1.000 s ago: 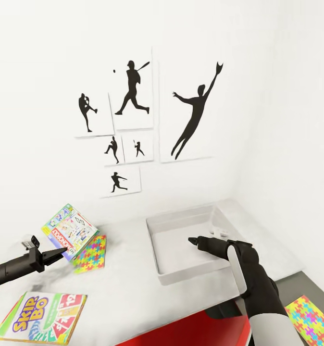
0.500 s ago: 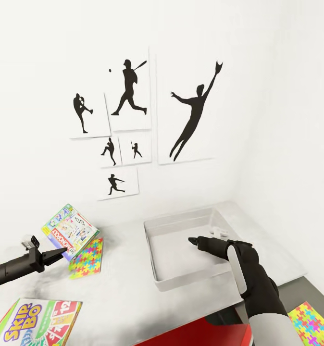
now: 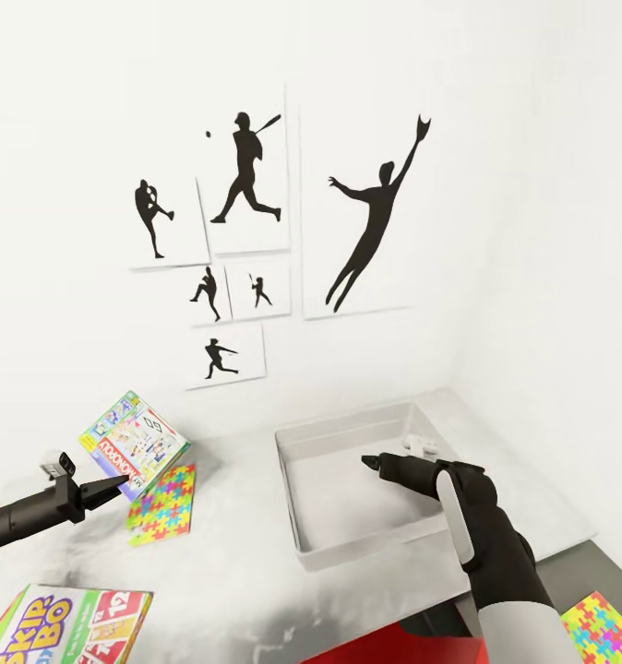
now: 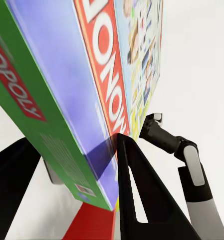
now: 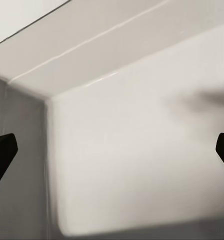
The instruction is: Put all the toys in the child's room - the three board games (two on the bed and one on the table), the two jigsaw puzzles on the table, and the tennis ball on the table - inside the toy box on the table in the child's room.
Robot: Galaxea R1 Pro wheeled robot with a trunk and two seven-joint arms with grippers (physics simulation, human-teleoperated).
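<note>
My view has moved slightly closer; the glossy Skip-Bo box (image 3: 66, 625) sits lower left now. My left gripper (image 3: 117, 486) pinches the flat Monopoly box (image 3: 136, 440); my right gripper (image 3: 370, 461) hangs wide open, empty, over the smooth white toy box (image 3: 366, 544).

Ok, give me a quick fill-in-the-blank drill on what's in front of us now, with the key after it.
1. The left pincer is shut on the ____ box.
2. The right pincer hangs with its fingers spread over the white ____.
3. The jigsaw puzzle lies flat on the table, just below the held box and to the ____ of the toy box in the head view.
4. Near the head view's bottom left corner lies the ____ game.

Missing words: Monopoly; toy box; left; Skip-Bo
</note>
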